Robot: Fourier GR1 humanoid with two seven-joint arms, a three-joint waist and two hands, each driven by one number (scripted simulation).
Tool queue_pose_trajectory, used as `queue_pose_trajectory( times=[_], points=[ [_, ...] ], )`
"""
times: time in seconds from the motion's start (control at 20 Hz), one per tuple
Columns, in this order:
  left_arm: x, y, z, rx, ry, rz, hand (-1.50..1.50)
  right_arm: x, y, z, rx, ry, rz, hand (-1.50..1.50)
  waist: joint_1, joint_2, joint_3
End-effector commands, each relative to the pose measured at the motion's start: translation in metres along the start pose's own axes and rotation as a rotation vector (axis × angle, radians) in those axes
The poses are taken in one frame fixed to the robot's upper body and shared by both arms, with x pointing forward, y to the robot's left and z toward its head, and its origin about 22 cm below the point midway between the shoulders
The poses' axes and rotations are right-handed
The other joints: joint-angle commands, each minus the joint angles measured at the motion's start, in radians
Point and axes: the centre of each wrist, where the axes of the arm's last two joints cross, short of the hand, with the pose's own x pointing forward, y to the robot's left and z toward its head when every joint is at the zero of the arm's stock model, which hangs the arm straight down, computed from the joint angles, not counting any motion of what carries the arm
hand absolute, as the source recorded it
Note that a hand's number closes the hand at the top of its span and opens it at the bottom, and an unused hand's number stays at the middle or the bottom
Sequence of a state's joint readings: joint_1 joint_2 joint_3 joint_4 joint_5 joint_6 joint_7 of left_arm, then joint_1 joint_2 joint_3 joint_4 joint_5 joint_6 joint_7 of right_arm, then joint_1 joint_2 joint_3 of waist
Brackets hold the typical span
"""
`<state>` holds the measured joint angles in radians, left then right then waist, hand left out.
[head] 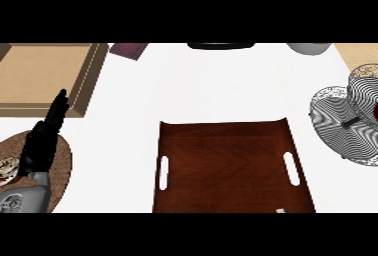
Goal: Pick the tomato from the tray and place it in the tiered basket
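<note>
The dark brown wooden tray (229,165) with two slot handles lies in the middle of the white counter, and a small pale object shows on it at the bottom edge of the view. At the right edge stands the wire-mesh tiered basket (343,125). A dark red patch (375,111) shows inside it, cut off by the view's edge, and I cannot tell whether it is the tomato. My left hand (43,137) rests at the lower left with straight fingers pointing up, holding nothing. My right hand is out of view.
A tan wooden box (44,75) with a raised rim sits at the back left. A round brown mat (63,167) lies under my left hand. Along the back edge are a purple object (129,50), a black object (221,45) and a grey bowl (308,48).
</note>
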<state>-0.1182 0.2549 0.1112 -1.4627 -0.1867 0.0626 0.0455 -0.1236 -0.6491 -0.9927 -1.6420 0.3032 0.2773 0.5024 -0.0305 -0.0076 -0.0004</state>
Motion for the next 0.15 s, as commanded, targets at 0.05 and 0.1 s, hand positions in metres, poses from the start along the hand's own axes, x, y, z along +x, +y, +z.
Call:
queue_pose_trajectory(
  times=[0.05, 0.1],
  points=[
    [0.007, -0.002, 0.001, 0.002, 0.007, 0.027, 0.00, -0.059, -0.059, 0.029, -0.013, -0.039, -0.077, -1.50, -0.006, -0.001, 0.001],
    [0.010, 0.014, 0.002, -0.018, -0.006, 0.006, 0.00, -0.053, -0.068, 0.031, -0.005, -0.038, -0.092, -1.50, 0.007, 0.001, 0.001]
  ],
)
